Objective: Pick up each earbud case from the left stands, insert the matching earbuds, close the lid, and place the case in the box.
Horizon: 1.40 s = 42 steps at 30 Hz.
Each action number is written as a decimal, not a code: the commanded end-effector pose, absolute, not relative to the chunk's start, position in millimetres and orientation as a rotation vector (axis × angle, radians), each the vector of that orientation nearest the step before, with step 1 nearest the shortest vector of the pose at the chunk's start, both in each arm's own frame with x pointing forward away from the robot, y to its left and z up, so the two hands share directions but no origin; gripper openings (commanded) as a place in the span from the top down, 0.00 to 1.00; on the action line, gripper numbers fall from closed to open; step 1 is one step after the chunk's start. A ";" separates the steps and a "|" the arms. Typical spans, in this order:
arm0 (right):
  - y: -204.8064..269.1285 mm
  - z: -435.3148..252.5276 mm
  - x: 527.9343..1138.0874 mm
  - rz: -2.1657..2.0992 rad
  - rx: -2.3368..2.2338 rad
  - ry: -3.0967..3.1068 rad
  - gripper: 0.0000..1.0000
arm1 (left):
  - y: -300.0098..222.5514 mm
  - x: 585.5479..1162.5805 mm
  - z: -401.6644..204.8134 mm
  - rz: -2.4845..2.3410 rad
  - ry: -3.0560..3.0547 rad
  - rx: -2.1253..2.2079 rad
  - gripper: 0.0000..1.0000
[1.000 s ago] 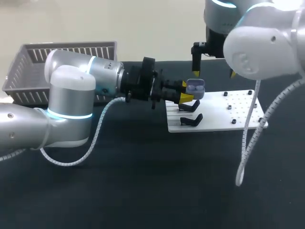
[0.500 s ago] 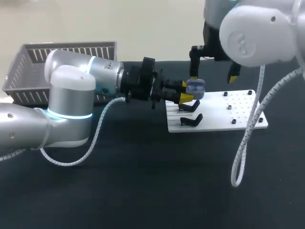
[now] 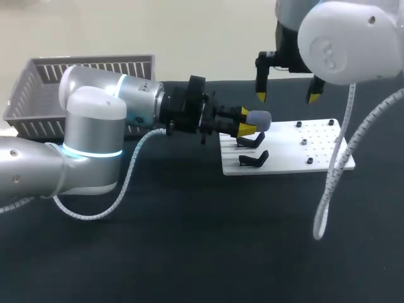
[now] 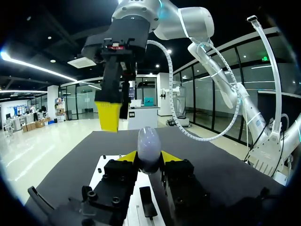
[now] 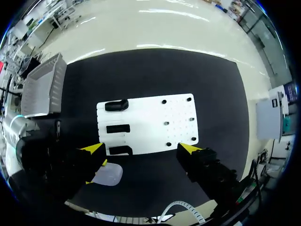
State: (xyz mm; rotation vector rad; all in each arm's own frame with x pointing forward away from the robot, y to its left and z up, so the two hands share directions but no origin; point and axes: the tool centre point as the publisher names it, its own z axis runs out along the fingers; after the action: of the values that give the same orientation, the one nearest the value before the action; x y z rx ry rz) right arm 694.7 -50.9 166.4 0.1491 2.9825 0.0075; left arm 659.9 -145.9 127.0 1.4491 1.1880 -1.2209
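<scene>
Left gripper [image 3: 246, 122] clamping case [image 3: 259, 118] by both flanks; right gripper [image 3: 287, 96] hanging open above. We are judging case light, rigid, slippery; best gripping flat sides, mid-body.

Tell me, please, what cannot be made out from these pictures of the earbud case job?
- The earbud case: its lid is shut in every view, so whether earbuds are inside cannot be seen.
- The basket: in the head view the left arm covers part of it; in the right wrist view it is too small to check for cases.
- The case's lower half: in the left wrist view the left claw covers it.
</scene>
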 end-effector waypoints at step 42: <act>-57.3 263.0 609.9 0.341 -0.271 2.422 0.00 | 16.3 682.8 200.6 -0.605 1.509 1.175 1.00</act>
State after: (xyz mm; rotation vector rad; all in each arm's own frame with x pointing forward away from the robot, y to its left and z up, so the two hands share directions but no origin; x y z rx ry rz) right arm 611.8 -56.5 265.5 -0.2889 2.4840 0.3390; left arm 694.0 -21.3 188.8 1.3338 1.4673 -0.8024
